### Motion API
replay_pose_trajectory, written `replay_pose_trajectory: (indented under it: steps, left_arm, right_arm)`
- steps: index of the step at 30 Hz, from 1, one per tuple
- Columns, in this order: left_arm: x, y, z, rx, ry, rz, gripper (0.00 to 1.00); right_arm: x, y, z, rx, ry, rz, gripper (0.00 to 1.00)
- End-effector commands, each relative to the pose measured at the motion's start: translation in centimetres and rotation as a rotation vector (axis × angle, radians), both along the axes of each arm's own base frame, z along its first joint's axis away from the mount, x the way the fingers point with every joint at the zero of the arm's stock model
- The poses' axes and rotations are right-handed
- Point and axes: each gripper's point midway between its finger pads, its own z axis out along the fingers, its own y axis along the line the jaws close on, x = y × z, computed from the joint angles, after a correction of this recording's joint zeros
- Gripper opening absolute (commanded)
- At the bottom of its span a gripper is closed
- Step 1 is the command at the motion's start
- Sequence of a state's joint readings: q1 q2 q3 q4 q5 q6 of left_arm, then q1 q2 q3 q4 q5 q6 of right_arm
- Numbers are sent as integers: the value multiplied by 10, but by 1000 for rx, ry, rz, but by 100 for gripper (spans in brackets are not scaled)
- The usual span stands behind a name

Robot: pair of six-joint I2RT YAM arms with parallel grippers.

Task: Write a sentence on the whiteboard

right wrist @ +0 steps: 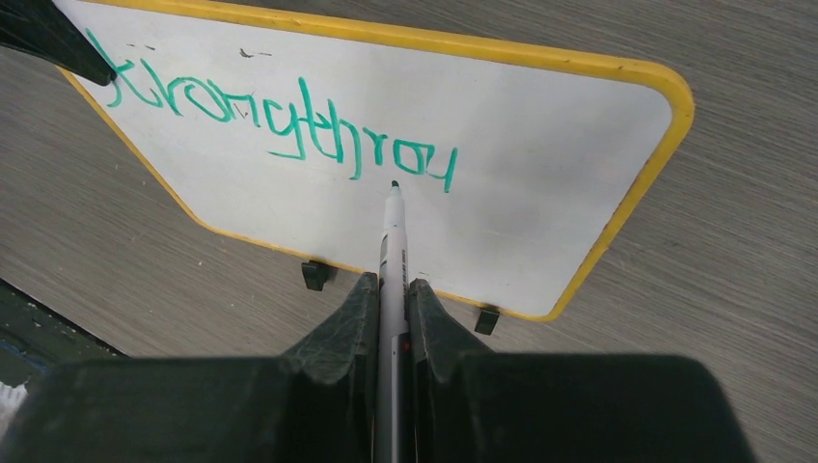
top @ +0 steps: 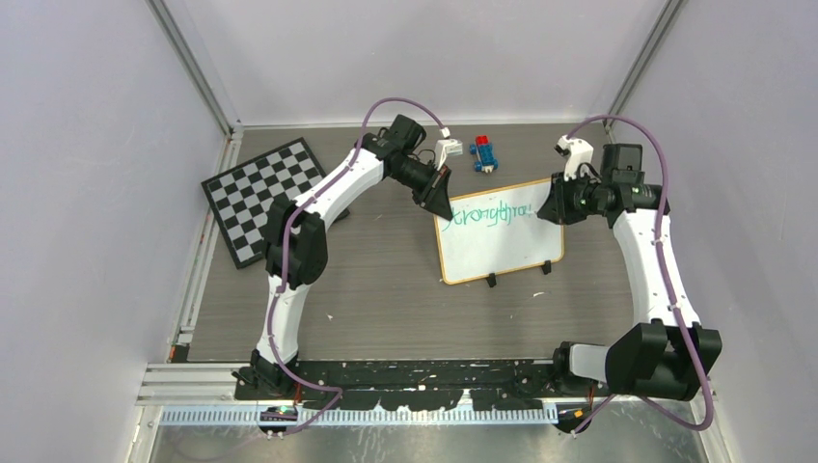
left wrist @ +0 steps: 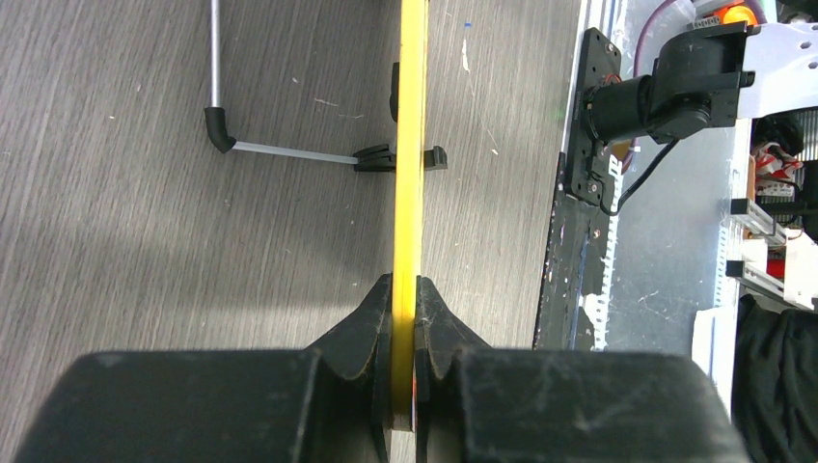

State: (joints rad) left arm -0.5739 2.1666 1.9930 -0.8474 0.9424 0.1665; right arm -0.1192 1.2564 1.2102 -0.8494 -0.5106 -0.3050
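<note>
The whiteboard (top: 502, 246) lies mid-table, white with a tan-yellow frame and two black clips (top: 491, 281) on its near edge. My left gripper (top: 440, 200) is shut on the board's upper left corner; in the left wrist view the yellow frame edge (left wrist: 411, 116) runs straight between its jaws (left wrist: 405, 289). The sentence (right wrist: 280, 125) is one green line reading roughly "Strongthrou". My right gripper (right wrist: 391, 282) is shut on a white marker (right wrist: 393, 241), its dark tip just under the last letters. From above, the right gripper (top: 558, 207) sits at the board's upper right corner.
A black-and-white checkerboard (top: 260, 198) lies at the far left. Blue and red toy bricks (top: 485, 152) and a small white object (top: 447, 152) sit behind the board. A thin grey rod with a black elbow (left wrist: 224, 130) meets the board's clip. The arms' base rail (top: 415, 371) runs along the near edge.
</note>
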Motion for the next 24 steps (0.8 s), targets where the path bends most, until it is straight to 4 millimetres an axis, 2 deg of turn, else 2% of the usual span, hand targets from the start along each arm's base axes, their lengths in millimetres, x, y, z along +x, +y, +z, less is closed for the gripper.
replay_pose_trajectory:
  steps: [1,7,14,24]
  left_arm:
    - [-1,3,-4,35,-43,-12,0]
    - [-1,2,-4,32,-46,-13,0]
    - [-1,1,-5,31,-42,-12,0]
    - [-2,-1,-4,30,-47,-12,0]
  right_arm:
    - [12,-3,22,21,-69,-9,0]
    - [11,-6,25,55,-85,-11,0]
    - [11,-9,19,40,-83,-15,0]
    - [17,-33,14,-66,-99,-116,0]
